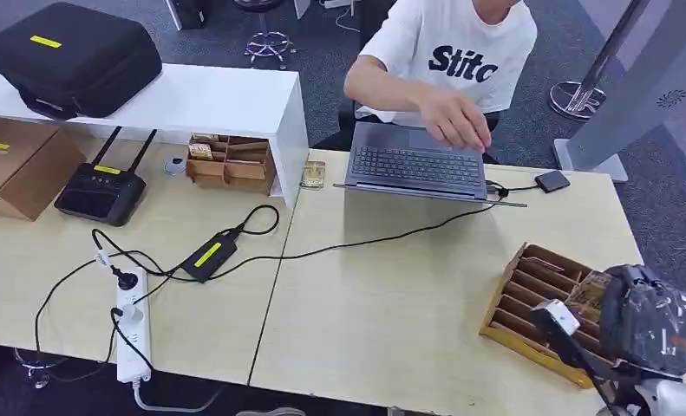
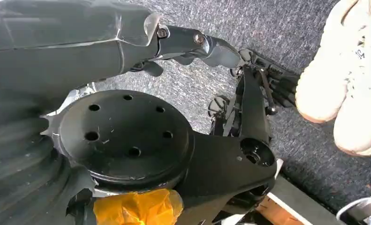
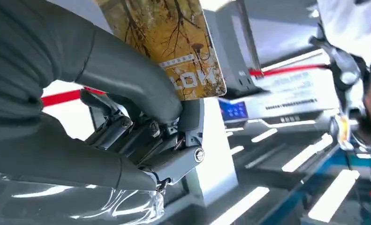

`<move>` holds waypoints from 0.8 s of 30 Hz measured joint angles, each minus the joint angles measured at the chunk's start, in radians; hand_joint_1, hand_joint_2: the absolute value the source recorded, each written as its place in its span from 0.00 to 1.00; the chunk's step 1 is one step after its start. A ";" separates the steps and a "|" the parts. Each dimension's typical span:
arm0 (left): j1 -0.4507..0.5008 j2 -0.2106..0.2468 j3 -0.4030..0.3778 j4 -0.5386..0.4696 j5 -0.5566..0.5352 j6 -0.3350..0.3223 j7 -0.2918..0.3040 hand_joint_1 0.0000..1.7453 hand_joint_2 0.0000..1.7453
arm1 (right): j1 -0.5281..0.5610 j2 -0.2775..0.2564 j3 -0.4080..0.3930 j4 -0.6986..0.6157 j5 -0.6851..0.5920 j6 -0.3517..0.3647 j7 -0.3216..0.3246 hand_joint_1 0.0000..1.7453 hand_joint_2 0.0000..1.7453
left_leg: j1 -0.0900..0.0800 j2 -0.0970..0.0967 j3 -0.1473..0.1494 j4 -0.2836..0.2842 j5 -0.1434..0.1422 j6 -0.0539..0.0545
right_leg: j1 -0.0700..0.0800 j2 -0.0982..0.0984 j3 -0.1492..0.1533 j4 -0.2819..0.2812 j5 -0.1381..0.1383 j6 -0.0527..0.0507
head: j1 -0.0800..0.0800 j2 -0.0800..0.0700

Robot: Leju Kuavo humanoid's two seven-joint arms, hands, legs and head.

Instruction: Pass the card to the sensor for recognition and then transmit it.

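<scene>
On the pale desk (image 1: 391,295) a small black sensor (image 1: 552,181) sits near the far right edge, beside the laptop (image 1: 417,165). The right hand (image 1: 647,316) — at the near right corner — has its fingers (image 3: 127,70) pinching the card (image 3: 174,42), so the sensor lies ahead and slightly leftward.

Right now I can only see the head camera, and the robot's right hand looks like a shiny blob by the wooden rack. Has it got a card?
Observer: Yes. The right wrist view shows the right hand pinching a card between thumb and fingers.
Operator: What's on the card?
Observer: A yellow-brown picture of bare tree branches, with pale lettering near one edge.
Operator: Where's the other hand?
Observer: The left hand hangs over grey carpet, holding nothing, near a person's white shoe.
</scene>
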 joint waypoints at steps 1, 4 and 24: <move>0.000 0.001 0.000 0.000 0.000 -0.001 0.000 0.00 1.00 | -0.005 -0.006 0.011 -0.014 -0.009 0.000 0.000 0.98 1.00 | 0.000 0.000 0.000 0.000 0.000 0.000 | 0.000 0.000 0.000 0.000 0.000 0.000 | 0.000 0.000; 0.000 0.003 0.000 0.000 0.000 -0.002 0.000 0.00 1.00 | -0.024 -0.021 0.039 -0.047 -0.010 0.006 0.002 0.98 1.00 | 0.000 0.000 0.000 0.000 0.000 0.000 | 0.000 0.000 0.000 0.000 0.000 0.000 | 0.000 0.000; -0.014 0.035 -0.074 0.000 -0.006 -0.034 0.034 0.00 1.00 | -0.643 -0.087 0.411 0.345 0.141 0.259 0.235 1.00 1.00 | 0.000 0.007 0.001 0.000 0.005 -0.001 | 0.000 0.007 -0.001 0.002 0.005 -0.001 | 0.000 0.000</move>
